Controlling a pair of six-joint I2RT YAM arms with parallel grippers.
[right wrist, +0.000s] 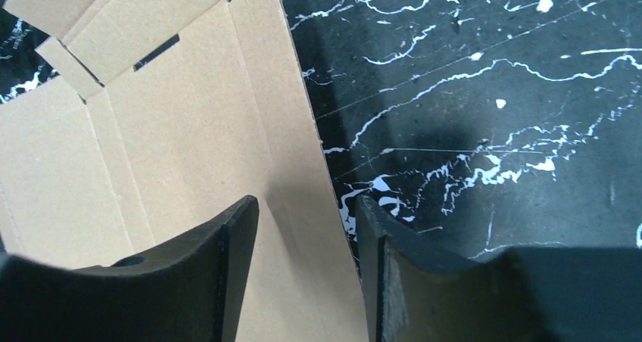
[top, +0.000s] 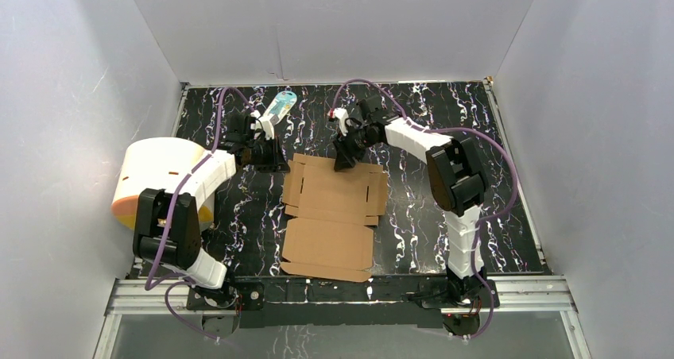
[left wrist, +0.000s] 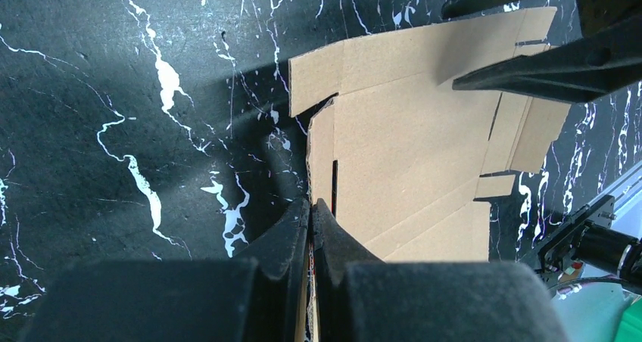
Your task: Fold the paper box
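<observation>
Right hand [right wrist: 306,203]: jaws part open, straddling the far edge of the paper box [right wrist: 189,130]. One finger [right wrist: 227,266] is over the cardboard, the other over bare bench [right wrist: 492,92]. No grip yet that I can see.

Left hand [left wrist: 311,209]: fully closed, and it looks pinched on the side flap at the sheet's far-left corner. That flap stands up off the bench right at the fingertips.

Box: flat die-cut sheet, unfolded, mid-bench, running from the near edge to about the middle. Both hands are at its far end.

Step, my read: raise the far flap.
- Seat the right jaws deeper so the edge sits well into the pads before closing.
- Grip close to the crease, not on a loose tab.
- Rotate about the crease rather than pull, or the whole sheet slides.
- Use the left pinch as the anchor.
- Risk: thin card buckles off-crease if lifted from one corner only.

Hard to make out:
- Left wrist view shows only a sliver of brown between the fingers, so I can't confirm card is actually clamped.
- In the right wrist view I can't tell whether the bench-side finger is under the edge or just beside it.
- Overhead, both hands mask the far flaps.
- The white-and-orange cylinder [top: 159,176] at the left edge is partly behind the left arm.
- The teal-white packet [top: 279,105] sits near the far edge; print unreadable.
</observation>
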